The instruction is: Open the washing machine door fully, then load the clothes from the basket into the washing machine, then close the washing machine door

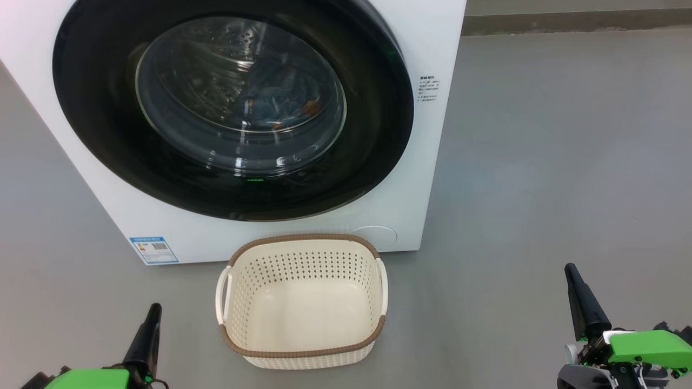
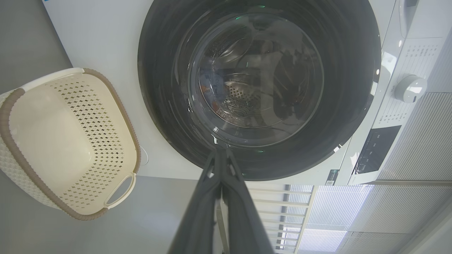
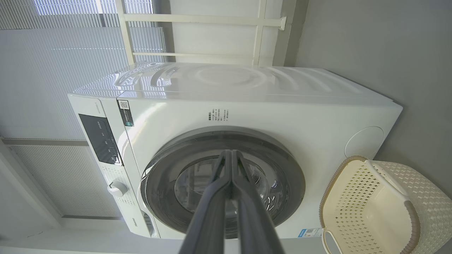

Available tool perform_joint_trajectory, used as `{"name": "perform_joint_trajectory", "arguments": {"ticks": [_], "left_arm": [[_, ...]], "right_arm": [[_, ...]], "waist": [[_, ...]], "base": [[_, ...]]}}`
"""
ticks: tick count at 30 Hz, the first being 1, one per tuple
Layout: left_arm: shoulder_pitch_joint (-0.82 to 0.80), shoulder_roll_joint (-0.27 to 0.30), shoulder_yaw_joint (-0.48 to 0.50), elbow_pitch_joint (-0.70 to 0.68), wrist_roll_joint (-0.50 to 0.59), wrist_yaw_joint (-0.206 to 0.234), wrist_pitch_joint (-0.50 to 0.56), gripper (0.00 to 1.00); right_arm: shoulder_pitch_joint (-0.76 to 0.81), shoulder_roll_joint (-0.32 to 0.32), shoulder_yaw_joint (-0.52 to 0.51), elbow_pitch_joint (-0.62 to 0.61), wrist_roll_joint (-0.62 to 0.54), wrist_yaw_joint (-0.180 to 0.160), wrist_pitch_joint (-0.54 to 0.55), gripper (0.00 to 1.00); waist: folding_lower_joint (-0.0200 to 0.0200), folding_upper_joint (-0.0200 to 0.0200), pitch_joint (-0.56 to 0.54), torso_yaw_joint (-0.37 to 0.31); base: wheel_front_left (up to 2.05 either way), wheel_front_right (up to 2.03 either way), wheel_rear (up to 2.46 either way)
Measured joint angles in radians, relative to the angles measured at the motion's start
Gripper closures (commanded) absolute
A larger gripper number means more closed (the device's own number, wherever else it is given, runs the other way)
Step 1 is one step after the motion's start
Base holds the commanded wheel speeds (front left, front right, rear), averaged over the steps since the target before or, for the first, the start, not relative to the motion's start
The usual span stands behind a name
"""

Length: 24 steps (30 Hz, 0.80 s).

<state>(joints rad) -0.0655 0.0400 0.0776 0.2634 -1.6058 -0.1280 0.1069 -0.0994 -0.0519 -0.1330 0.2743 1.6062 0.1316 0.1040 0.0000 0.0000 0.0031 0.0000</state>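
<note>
Closing stage. Left pincer (image 1: 146, 337) and right pincer (image 1: 581, 302), fingers together and empty, flank the empty basket (image 1: 303, 238); ahead of both, the door (image 1: 97, 108) stands shut with clothes (image 1: 281, 100) behind its glass. Likely no further move needed.

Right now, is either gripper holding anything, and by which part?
Nothing held: left gripper and right gripper are both shut on air, apart from the basket and the washing machine door.

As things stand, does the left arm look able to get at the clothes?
Probably not. The clothes lie inside the washing machine, behind the closed washing machine door; the left gripper sits shut, low near the empty basket.
</note>
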Motion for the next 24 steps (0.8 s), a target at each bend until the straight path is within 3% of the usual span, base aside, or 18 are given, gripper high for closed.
{"name": "perform_joint_trajectory", "arguments": {"ticks": [24], "left_arm": [[0.000, -0.002, 0.001, 0.000, 0.000, 0.000, 0.000, 1.00]], "right_arm": [[0.000, 0.001, -0.002, 0.000, 0.000, 0.000, 0.000, 1.00]], "waist": [[0.0000, 0.0000, 0.000, 0.000]], "base": [[0.00, 0.00, 0.00]]}}
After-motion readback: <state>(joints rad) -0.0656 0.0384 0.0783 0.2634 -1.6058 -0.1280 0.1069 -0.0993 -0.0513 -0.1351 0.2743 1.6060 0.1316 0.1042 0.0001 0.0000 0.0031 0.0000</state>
